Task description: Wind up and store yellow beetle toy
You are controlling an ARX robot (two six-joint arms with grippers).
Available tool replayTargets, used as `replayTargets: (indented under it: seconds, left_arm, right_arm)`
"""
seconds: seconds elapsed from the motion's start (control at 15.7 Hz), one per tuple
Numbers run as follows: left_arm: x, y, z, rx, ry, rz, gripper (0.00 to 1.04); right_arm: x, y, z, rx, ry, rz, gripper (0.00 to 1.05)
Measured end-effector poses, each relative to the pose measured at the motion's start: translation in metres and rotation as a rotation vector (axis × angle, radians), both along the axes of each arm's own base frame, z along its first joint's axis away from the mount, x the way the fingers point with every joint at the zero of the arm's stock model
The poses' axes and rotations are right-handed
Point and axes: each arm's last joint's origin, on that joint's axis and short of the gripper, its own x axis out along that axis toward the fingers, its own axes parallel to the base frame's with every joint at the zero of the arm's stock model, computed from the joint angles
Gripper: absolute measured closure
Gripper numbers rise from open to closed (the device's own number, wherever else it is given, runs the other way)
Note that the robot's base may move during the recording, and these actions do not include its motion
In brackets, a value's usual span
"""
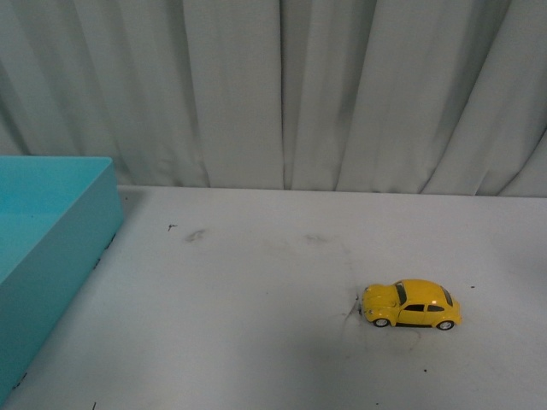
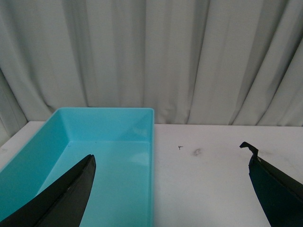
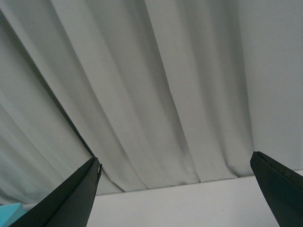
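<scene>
On table (image 1: 256, 342): yellow beetle toy (image 1: 411, 305) | teal bin (image 1: 60, 256) apart | left pincer (image 2: 169, 153), right pincer (image 3: 175, 158) wide

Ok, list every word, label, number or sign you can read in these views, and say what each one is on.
No readable text in any view.
The yellow beetle toy shows no badge, plate or lettering that can be made out.
The turquoise bin, the table and the curtain are plain.
A tiny dark mark on the table is too small to tell whether it is a character.
</scene>
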Motion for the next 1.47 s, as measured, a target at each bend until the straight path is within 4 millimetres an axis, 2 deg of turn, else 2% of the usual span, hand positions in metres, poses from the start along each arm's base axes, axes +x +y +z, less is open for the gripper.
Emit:
replayTargets:
  seconds: [0.13,0.26,0.38,0.45,0.64,0.7,0.83,1.09,1.15,1.28,1.47]
  left_arm:
    - [0.000,0.000,0.000,0.000,0.000,0.001,0.07]
    - [0.000,0.000,0.000,0.000,0.000,0.000,0.07]
    - [0.000,0.000,0.000,0.000,0.000,0.000,0.07]
    - [0.000,0.000,0.000,0.000,0.000,0.000,0.07]
    - [0.000,0.000,0.000,0.000,0.000,0.000,0.07]
    - [0.000,0.000,0.000,0.000,0.000,0.000,0.07]
    - [0.000,0.000,0.000,0.000,0.000,0.000,0.07]
    - [0.000,0.000,0.000,0.000,0.000,0.000,0.07]
    - [0.000,0.000,0.000,0.000,0.000,0.000,0.07]
    - [0.000,0.000,0.000,0.000,0.000,0.000,0.07]
    - [0.000,0.000,0.000,0.000,0.000,0.000,0.07]
  right_arm:
    - [0.067,-0.005,-0.010,-0.033,0.093,0.079,0.06]
    - [0.127,-0.001,-0.035,-0.122,0.221,0.214,0.06]
    - [0.166,0.007,-0.056,-0.237,0.304,0.385,0.06]
    - [0.177,0.014,-0.063,-0.310,0.315,0.471,0.06]
    - [0.179,0.033,-0.098,-0.480,0.317,0.789,0.06]
    - [0.179,0.036,-0.116,-0.529,0.337,0.870,0.06]
    - [0.178,0.039,-0.133,-0.616,0.354,0.984,0.06]
    - [0.185,0.056,-0.137,-0.786,0.286,1.168,0.06]
    - [0.190,0.063,-0.144,-0.848,0.308,1.244,0.06]
    - [0.203,0.063,-0.158,-0.965,0.411,1.354,0.06]
    - [0.205,0.064,-0.164,-1.007,0.447,1.357,0.06]
